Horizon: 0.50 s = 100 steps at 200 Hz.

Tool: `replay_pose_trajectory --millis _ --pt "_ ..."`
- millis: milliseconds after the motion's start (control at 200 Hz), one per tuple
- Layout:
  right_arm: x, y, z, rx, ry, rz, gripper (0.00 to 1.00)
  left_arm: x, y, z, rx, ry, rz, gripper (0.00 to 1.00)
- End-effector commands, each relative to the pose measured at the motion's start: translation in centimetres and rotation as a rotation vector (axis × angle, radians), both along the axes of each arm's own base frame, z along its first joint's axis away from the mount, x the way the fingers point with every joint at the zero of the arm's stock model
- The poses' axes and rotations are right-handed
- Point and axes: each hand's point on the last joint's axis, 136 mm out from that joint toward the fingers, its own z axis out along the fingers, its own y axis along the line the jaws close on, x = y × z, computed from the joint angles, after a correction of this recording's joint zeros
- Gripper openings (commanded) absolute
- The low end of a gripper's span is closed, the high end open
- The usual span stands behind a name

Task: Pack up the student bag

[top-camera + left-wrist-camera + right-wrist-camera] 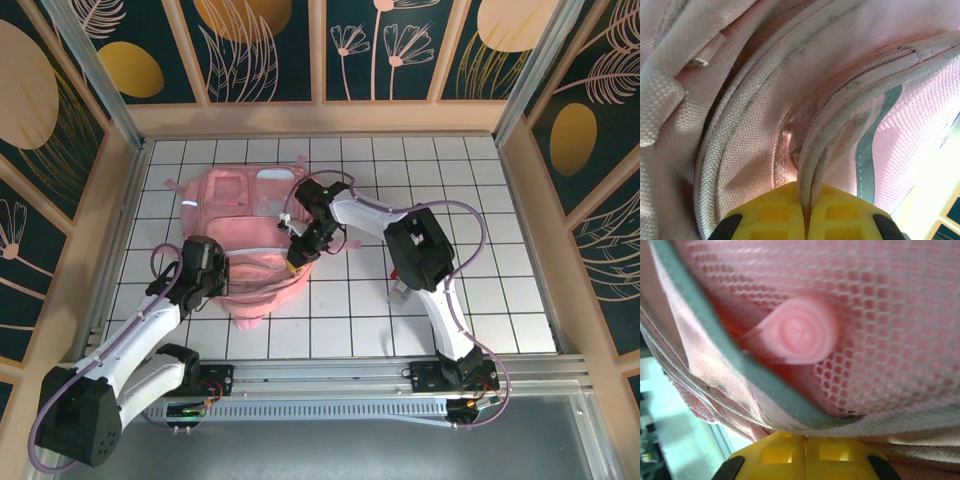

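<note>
Top view first: the soft pink fabric student bag lies flat on the white gridded table, left of centre and toward the back. The left gripper is at its near-left corner and the right gripper at its near-right edge. There's loads of bare table to the right, but the tan wooden side wall is close on the left, so I'd say pulling that way is a bad idea, and the left arm's elbow doesn't have much room either. In the left wrist view, the yellow pads of the left gripper are clenched on a thick pale piped seam, next to a grey reflective strip. My worry is that round piping squirts out of flat pads if it's tugged sideways. In the right wrist view, the right gripper is pinched together on what looks like the grey-bound hem, below a pink mesh panel with a rolled pink strap in front of it. It's a shallow bite, so if the arms spread unevenly the hem could slip out, or the whole floppy bag could just drag instead of opening.
</note>
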Motion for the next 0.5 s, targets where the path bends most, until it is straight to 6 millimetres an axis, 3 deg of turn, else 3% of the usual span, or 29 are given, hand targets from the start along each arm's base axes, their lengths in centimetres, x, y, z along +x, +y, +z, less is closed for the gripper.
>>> replay_pose_trajectory --millis 0,330,495 --pt "-1.5 -0.2 1.5 0.023 -0.139 0.143 0.00 -0.3 -1.7 0.0 -0.072 0.001 -0.044 0.00" --pt "-5.0 1.4 3.7 0.189 -0.035 0.243 0.01 0.5 -2.5 0.4 -0.091 -0.010 -0.069 0.00" --pt "-5.4 1.8 2.4 0.139 -0.069 0.260 0.01 1.1 -2.6 1.1 -0.082 -0.024 -0.073 0.00"
